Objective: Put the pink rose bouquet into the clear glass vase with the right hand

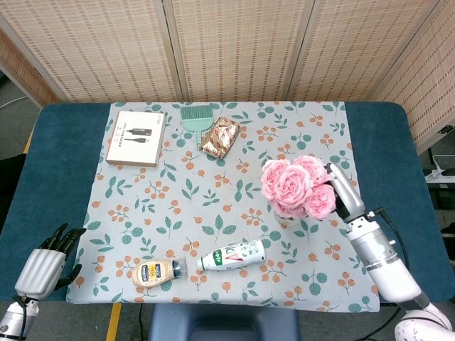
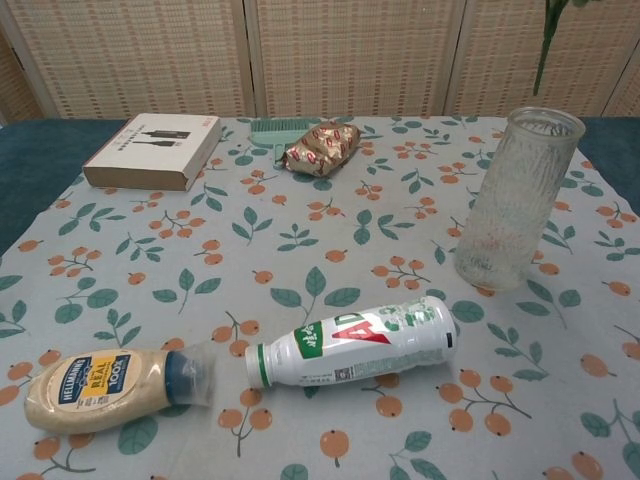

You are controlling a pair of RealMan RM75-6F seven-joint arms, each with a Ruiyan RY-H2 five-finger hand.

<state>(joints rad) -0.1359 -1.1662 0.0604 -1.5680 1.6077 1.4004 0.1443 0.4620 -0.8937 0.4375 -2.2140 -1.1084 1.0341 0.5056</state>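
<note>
The pink rose bouquet [image 1: 295, 186] hangs in the air in the head view, gripped from its right side by my right hand [image 1: 343, 192]. The blooms cover nearly all of the clear glass vase, of which only a sliver [image 1: 283, 215] shows beneath them. In the chest view the vase [image 2: 515, 200] stands upright and empty on the right of the cloth. A green stem [image 2: 544, 45] dangles just above its rim, and the hand itself is out of that frame. My left hand [image 1: 48, 261] rests at the front left table edge, fingers apart, holding nothing.
A white drink bottle [image 1: 232, 255] and a mayonnaise bottle [image 1: 158, 271] lie on their sides in front of the vase. At the back sit a flat box [image 1: 136, 138], a green brush [image 1: 193, 117] and a shiny snack packet [image 1: 219, 136]. Floral cloth [image 1: 213, 192] covers the table.
</note>
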